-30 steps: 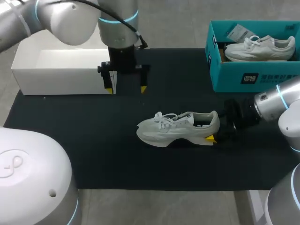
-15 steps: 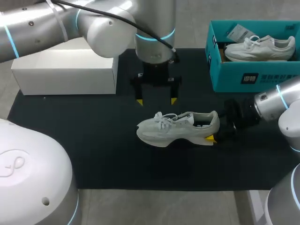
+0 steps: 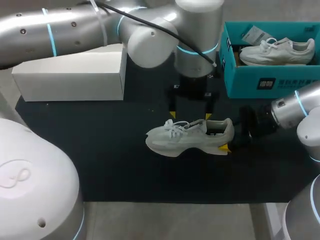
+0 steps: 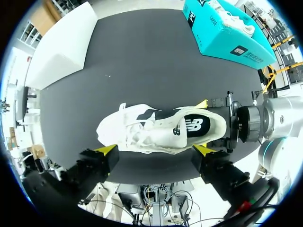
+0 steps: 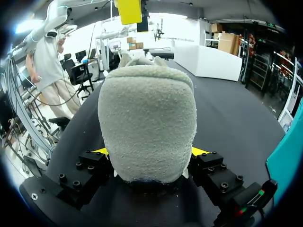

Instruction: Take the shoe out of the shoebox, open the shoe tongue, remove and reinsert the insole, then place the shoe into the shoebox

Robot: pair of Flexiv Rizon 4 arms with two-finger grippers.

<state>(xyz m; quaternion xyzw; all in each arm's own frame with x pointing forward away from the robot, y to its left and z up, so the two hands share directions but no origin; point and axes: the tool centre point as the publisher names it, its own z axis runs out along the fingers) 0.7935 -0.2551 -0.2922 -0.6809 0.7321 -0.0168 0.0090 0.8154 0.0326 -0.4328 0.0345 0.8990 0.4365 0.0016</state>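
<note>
Right gripper point(image 5: 149, 152) — tight around the heel of the shoe point(image 5: 147, 113)

Teal shoebox point(image 3: 260, 82) partly beyond view's edge

— Where is there room on the black-topped bench point(image 3: 115, 170)?
— The near strip in front of the pale grey lace-up sneaker point(image 3: 190, 137) lies bare, and so does the stretch off its toe, towards the long white box point(image 3: 70, 75).
— And the heel side?
— Blocked: the right pincer point(image 5: 149, 151) clamps the heel from both sides. The left pincer point(image 3: 190, 116) hangs spread wide over the sneaker's far side, its arm stretched across above the white box. The teal cardboard shoebox point(image 3: 270, 82) walls off the far right corner
</note>
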